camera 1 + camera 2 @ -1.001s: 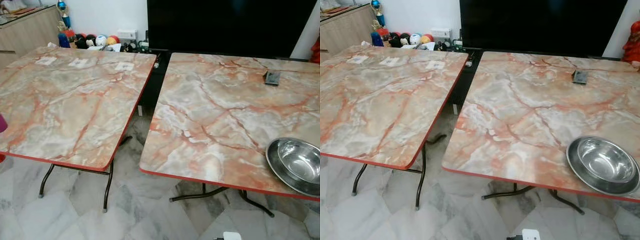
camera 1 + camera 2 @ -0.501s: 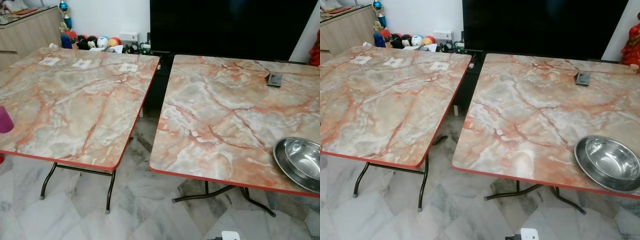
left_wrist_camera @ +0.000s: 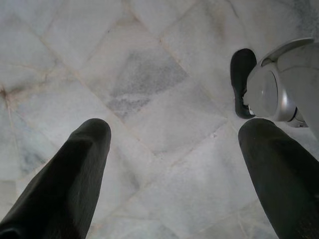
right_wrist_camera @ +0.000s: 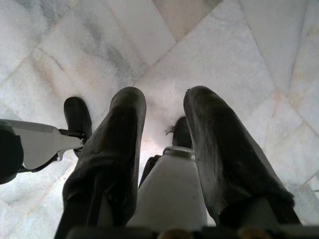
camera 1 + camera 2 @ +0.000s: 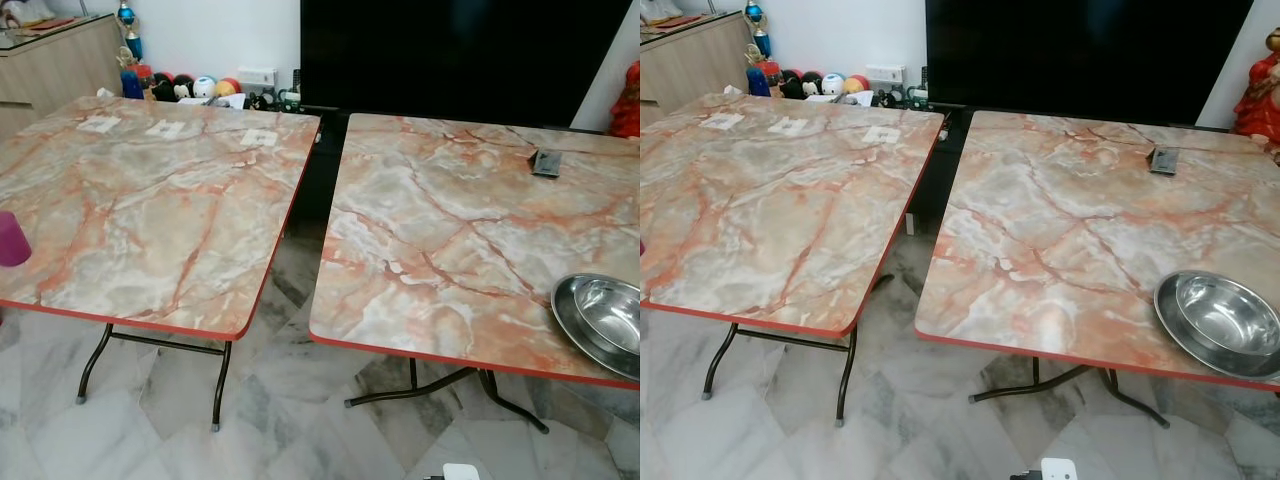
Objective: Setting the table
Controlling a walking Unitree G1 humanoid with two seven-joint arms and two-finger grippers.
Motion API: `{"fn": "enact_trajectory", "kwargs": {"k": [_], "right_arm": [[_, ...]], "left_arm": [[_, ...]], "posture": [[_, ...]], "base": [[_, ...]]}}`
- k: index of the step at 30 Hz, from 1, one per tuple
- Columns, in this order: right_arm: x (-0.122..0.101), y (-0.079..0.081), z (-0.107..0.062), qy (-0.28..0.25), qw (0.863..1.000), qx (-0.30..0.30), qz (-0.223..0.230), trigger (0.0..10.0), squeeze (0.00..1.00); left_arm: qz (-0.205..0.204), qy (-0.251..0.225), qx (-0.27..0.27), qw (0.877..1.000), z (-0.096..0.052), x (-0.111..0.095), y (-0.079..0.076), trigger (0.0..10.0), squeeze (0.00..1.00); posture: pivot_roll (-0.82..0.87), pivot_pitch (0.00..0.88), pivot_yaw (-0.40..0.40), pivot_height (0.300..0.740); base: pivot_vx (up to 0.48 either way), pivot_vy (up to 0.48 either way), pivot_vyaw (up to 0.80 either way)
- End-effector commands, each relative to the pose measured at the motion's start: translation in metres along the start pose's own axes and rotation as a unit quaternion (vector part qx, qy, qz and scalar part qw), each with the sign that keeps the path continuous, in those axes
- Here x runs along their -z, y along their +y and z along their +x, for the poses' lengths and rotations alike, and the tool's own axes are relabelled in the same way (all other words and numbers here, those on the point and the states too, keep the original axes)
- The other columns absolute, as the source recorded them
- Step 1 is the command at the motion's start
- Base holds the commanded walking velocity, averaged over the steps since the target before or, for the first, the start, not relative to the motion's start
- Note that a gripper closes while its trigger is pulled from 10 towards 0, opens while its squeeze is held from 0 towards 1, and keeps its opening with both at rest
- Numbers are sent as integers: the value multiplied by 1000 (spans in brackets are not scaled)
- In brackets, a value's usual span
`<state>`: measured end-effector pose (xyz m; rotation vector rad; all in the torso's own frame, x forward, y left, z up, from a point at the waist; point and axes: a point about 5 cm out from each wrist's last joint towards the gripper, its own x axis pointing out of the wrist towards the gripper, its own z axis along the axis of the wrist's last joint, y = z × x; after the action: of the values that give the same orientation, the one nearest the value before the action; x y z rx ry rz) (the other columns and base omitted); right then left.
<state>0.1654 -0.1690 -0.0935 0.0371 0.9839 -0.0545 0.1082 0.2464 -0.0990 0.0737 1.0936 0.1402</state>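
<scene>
Two folding tables with marble-patterned tops stand side by side before a dark television screen [image 5: 460, 50], a narrow gap between them. A steel bowl nested in a steel plate [image 5: 1218, 322] sits at the near right corner of the right table [image 5: 1060, 230], seemingly a first place setting within easy reach. A pink cup [image 5: 12, 238] rests at the left table's [image 5: 150, 200] near left edge. A small dark device [image 5: 545, 161] lies far back on the right table. Both arms hang idle over the marble floor: the left gripper [image 3: 174, 144] has fingers spread wide, the right gripper [image 4: 164, 129] fingers slightly apart, both empty.
</scene>
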Motion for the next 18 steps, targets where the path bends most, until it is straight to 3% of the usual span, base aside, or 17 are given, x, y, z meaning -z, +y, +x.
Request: {"fn": "enact_trajectory", "kwargs": {"k": [1, 18], "right_arm": [[5, -2, -1, 10, 1000, 3, -1, 10000, 0], [5, -2, -1, 9, 1000, 6, 4, 10000, 0]], "left_arm": [[5, 10, 2, 1000, -1, 5, -1, 10000, 0], [5, 8, 1, 1000, -1, 3, 0, 10000, 0]], "posture": [[21, 29, 23, 740], [24, 55, 23, 740]], "base": [[0, 480, 0], [0, 480, 0]]}}
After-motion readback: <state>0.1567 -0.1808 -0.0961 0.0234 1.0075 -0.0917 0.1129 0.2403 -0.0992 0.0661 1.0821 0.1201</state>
